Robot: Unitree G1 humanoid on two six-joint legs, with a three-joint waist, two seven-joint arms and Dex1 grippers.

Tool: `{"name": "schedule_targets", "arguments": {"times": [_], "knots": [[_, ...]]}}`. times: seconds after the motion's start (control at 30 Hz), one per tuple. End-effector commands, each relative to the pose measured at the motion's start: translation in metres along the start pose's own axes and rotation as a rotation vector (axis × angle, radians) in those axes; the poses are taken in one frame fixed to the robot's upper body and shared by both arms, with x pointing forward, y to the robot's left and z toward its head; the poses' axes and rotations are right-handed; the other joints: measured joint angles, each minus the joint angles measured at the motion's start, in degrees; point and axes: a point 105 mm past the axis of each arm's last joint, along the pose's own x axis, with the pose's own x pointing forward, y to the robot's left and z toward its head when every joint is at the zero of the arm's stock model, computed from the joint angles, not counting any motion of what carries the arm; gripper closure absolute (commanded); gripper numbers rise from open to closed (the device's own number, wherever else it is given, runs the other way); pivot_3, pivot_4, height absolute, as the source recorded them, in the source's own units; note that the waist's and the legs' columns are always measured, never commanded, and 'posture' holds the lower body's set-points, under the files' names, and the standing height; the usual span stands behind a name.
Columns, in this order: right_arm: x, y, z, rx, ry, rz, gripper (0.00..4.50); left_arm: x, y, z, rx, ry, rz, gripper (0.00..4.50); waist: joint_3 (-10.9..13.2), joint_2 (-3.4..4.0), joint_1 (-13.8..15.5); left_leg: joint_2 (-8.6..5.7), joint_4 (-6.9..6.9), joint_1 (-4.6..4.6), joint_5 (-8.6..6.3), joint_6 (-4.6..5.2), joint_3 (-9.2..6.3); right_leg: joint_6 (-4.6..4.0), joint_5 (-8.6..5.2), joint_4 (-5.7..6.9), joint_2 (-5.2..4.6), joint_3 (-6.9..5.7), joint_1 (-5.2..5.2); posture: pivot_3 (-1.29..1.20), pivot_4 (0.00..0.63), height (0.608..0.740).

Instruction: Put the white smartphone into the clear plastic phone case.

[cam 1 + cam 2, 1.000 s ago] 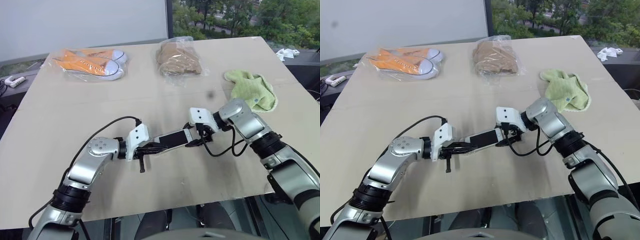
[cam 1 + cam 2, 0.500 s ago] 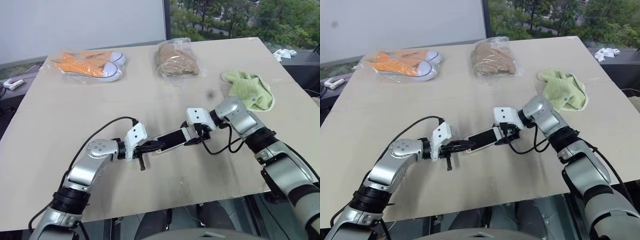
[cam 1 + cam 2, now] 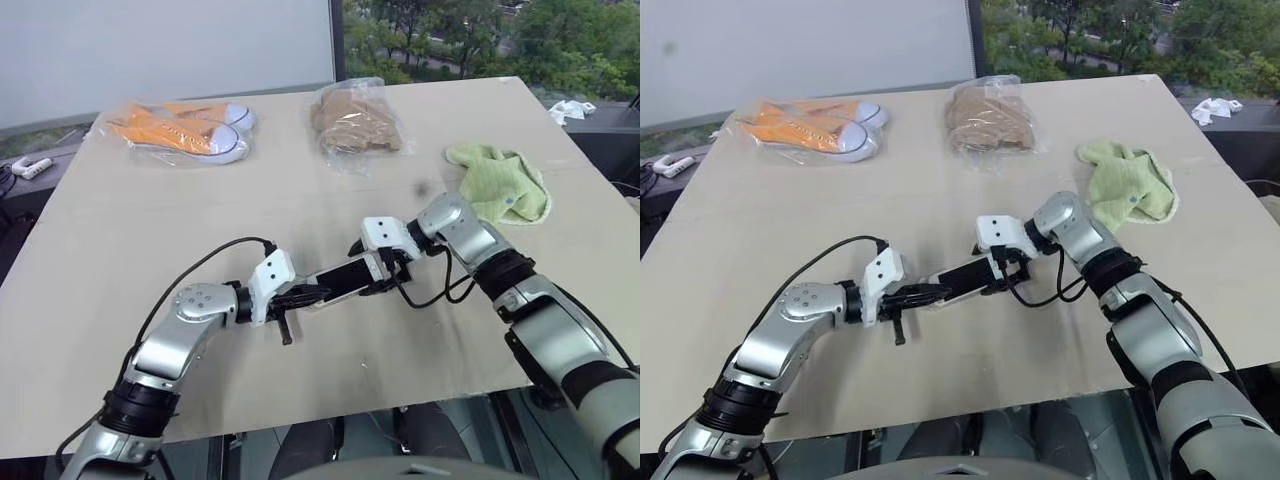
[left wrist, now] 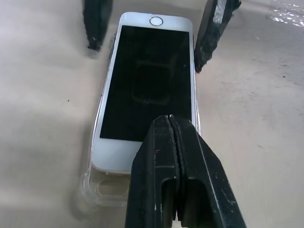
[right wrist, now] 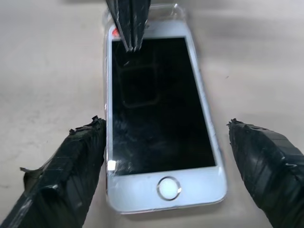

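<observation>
the slim white smartphone (image 5: pixel 159 123), glossy black glass up, lies in the clear plastic phone case (image 4: pixel 102 190) near the matte table's (image 3: pixel 150 220) middle. left gripper (image 4: pixel 176 137) clenched on its screen; right gripper (image 5: pixel 166 156) spread wide, straddling its home-button end.

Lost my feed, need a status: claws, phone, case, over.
Left claw shut, tips pressing the white smartphone. Right claw open, straddling its home-button end. Phone lies on the clear plastic phone case, one case end sticking out. Nothing in the way.
</observation>
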Motion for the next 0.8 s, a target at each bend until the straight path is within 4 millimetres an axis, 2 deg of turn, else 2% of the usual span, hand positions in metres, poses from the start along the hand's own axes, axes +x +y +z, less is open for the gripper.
{"name": "schedule_targets", "arguments": {"times": [0.03, 0.3, 0.33, 0.37, 0.47, 0.6, 0.67, 0.8], "knots": [[-0.032, -0.018, 0.022, -0.031, -0.051, -0.101, 0.04, 0.001, -0.006, -0.028, -0.073, 0.106, -0.01, 4.5, 0.0, 0.01, 0.0, 0.0, 0.0, 0.0, 0.0, 0.0, 0.0, 0.0, 0.0, -0.01, 0.0, 0.0, 0.0, 0.0, 0.15, 0.74], [-0.071, -0.015, 0.003, 0.073, -0.015, -0.171, 0.04, 0.001, -0.002, -0.026, -0.054, 0.093, -0.001, 4.5, 0.0, 0.01, 0.0, 0.0, -0.02, 0.0, 0.0, 0.0, -0.03, 0.0, 0.0, -0.04, -0.02, -0.02, 0.01, 0.0, 0.15, 0.74], [-0.074, -0.017, -0.003, 0.093, -0.007, -0.199, 0.54, 0.001, -0.001, -0.023, -0.046, 0.082, 0.003, 4.5, 0.0, 0.01, 0.0, 0.0, -0.02, 0.0, 0.0, 0.0, -0.02, 0.0, 0.0, -0.04, -0.02, -0.01, 0.01, 0.0, 0.15, 0.74], [-0.075, -0.017, -0.009, 0.102, 0.013, -0.214, 0.84, 0.001, 0.0, -0.02, -0.035, 0.065, 0.008, 4.5, 0.0, 0.01, 0.1, 0.0, -0.02, -0.01, 0.0, 0.01, -0.03, 0.0, 0.0, -0.04, -0.02, -0.01, 0.01, 0.0, 0.15, 0.74], [-0.072, -0.012, -0.02, 0.107, 0.04, -0.218, 2.36, 0.0, 0.001, -0.007, 0.001, 0.02, 0.007, 4.5, 0.0, 0.01, 0.1, 0.0, -0.02, -0.03, 0.0, 0.01, -0.02, 0.0, 0.0, -0.06, -0.02, -0.01, 0.01, 0.0, 0.15, 0.74], [-0.065, -0.004, -0.022, 0.107, 0.035, -0.199, 4.32, -0.009, 0.005, 0.034, 0.021, -0.123, 0.017, 4.5, 0.0, 0.01, 0.0, 0.0, -0.02, -0.17, 0.0, 0.01, -0.03, 0.0, 0.0, -0.09, -0.03, -0.01, -0.05, 0.0, 0.15, 0.74], [-0.063, -0.002, -0.022, 0.101, 0.041, -0.19, 4.44, -0.015, 0.005, 0.048, 0.018, -0.17, 0.015, 4.5, 0.1, 0.01, 0.0, 0.0, -0.01, -0.27, 0.0, 0.01, -0.05, 0.0, 0.0, -0.09, -0.02, -0.03, -0.13, 0.0, 0.15, 0.74], [-0.054, 0.003, -0.023, 0.092, 0.058, -0.158, 4.44, -0.033, 0.007, 0.051, 0.013, -0.168, 0.036, 4.5, 0.1, 0.01, -0.4, 0.01, -0.07, -0.28, 0.0, 0.0, -0.06, 0.0, 0.0, -0.19, -0.02, -0.05, -0.14, 0.0, 0.15, 0.74]]}}
